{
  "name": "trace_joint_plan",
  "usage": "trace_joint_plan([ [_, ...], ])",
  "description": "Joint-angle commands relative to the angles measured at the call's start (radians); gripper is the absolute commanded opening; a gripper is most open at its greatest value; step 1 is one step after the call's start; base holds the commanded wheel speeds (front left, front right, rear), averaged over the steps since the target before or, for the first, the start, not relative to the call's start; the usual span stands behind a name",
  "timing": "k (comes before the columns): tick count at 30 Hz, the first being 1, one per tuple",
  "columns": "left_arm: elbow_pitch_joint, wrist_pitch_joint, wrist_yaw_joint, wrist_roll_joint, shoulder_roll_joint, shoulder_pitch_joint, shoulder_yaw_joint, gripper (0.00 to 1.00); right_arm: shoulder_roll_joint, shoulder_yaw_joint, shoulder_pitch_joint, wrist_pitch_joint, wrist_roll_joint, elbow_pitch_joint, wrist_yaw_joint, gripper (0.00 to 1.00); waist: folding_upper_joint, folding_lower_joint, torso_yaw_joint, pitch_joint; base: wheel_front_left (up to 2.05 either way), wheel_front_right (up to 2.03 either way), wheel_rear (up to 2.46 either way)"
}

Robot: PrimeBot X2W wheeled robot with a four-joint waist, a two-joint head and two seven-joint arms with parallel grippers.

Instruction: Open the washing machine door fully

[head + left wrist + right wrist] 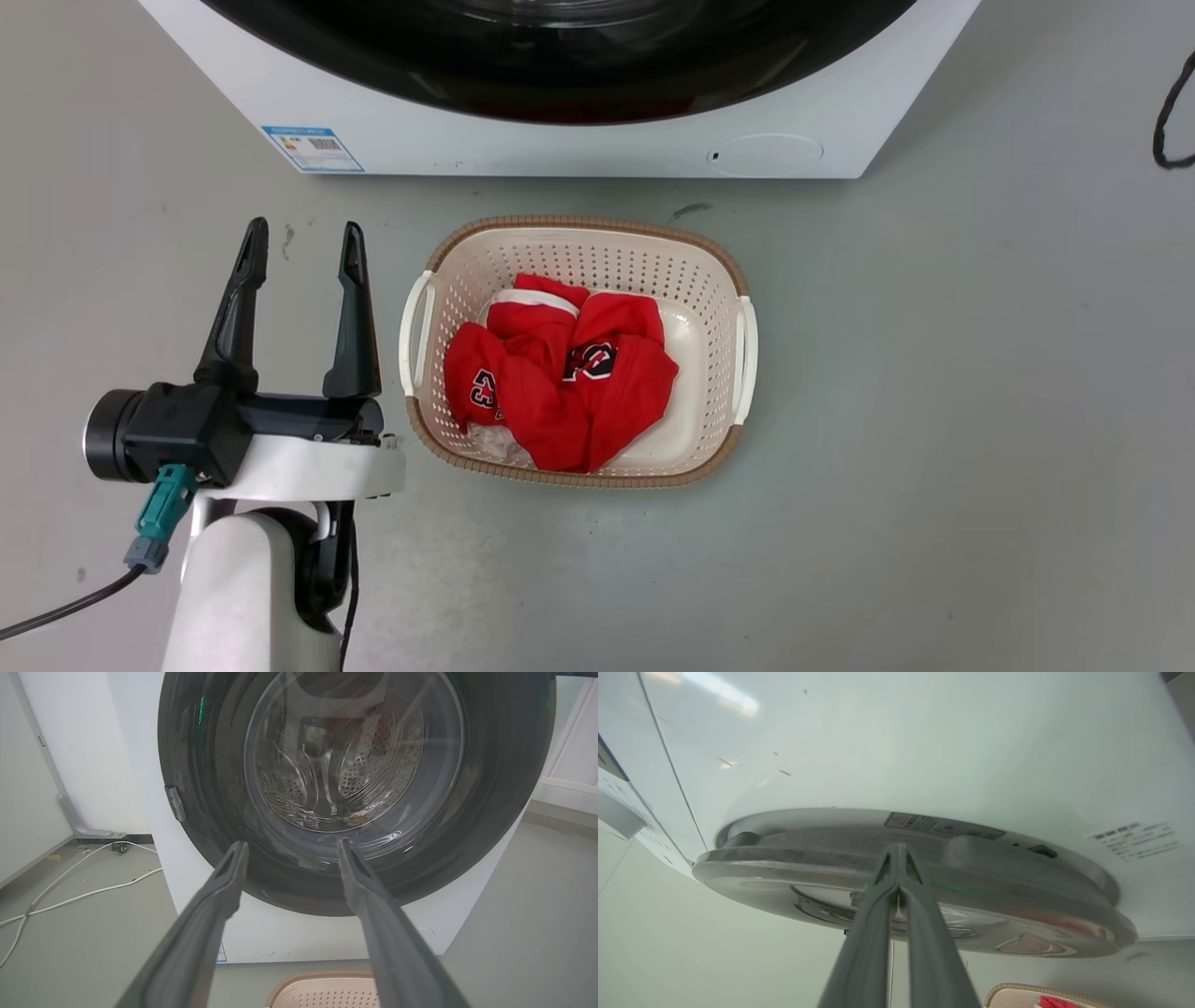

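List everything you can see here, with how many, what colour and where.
Washing machine: one, white, ahead on the floor.
Washing machine door: one, glossy black with clear glass centre, machine's front.
Label sticker: one, blue, machine's lower left corner.
Round flap: one, white, machine's lower right.
Basket: one, cream with brown rim, floor before the machine.
Clothing: one bundle, red, crumpled in the basket.
Black cable: one, black, floor at far right.
White cables: two strands, white, floor left of the machine.
Left gripper: one, dark, open, left of the basket.
Right gripper: one, dark, shut, tips at the door's rim.
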Motion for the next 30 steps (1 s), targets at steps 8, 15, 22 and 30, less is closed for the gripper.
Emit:
trace_joint_plan([
  [8,-0.003,-0.003,-0.006,0.005,0.000,-0.034,-0.003,1.00,0.025,-0.009,-0.119,-0.001,-0.033,0.089,0.000,0.00,0.0000,-0.0001,0.015,0.042,0.00,0.00,0.00],
  [15,0.004,-0.003,-0.006,-0.002,0.000,-0.044,-0.013,1.00,0.047,0.003,-0.173,0.089,-0.040,0.136,0.000,0.00,0.0000,-0.0001,0.022,0.057,0.00,0.00,0.00],
  [22,0.010,-0.003,-0.007,-0.007,0.000,-0.048,-0.014,1.00,0.046,0.005,-0.160,0.213,-0.029,0.122,0.000,0.00,0.0000,-0.0001,0.021,0.057,0.00,0.00,0.00],
  [30,0.020,-0.003,-0.002,-0.012,0.000,-0.046,-0.019,1.00,0.053,-0.004,-0.114,0.335,-0.003,0.082,0.000,0.00,0.0000,-0.0001,0.016,0.033,0.00,0.00,0.00],
])
